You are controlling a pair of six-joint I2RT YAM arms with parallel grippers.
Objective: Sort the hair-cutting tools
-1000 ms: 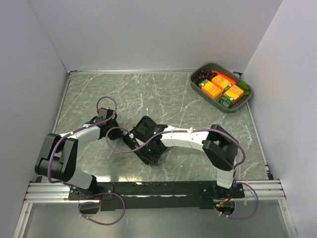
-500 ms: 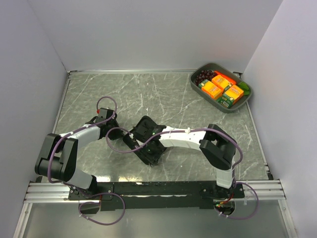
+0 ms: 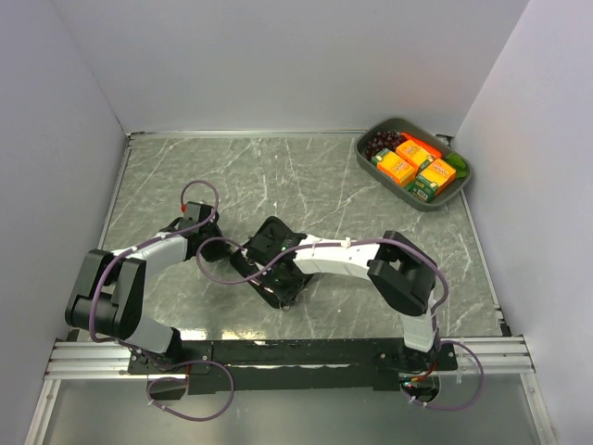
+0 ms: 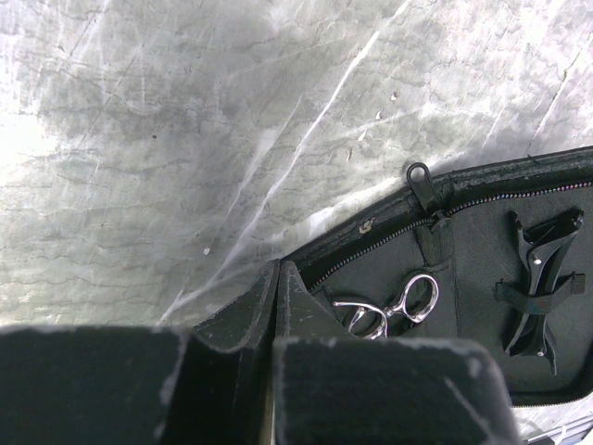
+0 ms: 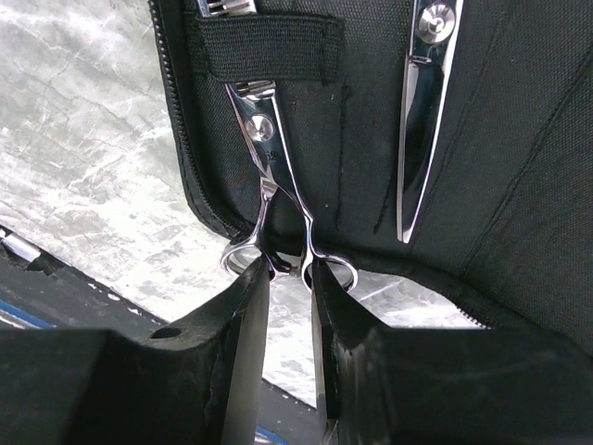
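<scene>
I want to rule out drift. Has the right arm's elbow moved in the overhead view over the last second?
Yes. The right arm's elbow has shifted left, farther from the grey tray at the far right corner, which has stayed put.

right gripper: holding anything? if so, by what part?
Cannot be told for sure. The right gripper straddles the scissors at the handle shanks, next to the finger rings, but a firm clamp does not show.

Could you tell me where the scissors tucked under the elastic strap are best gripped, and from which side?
Grip the scissors at the ring handles, coming in over the case edge: the strap pins the blades, so only the handle end is free to slide out lengthwise.
</scene>
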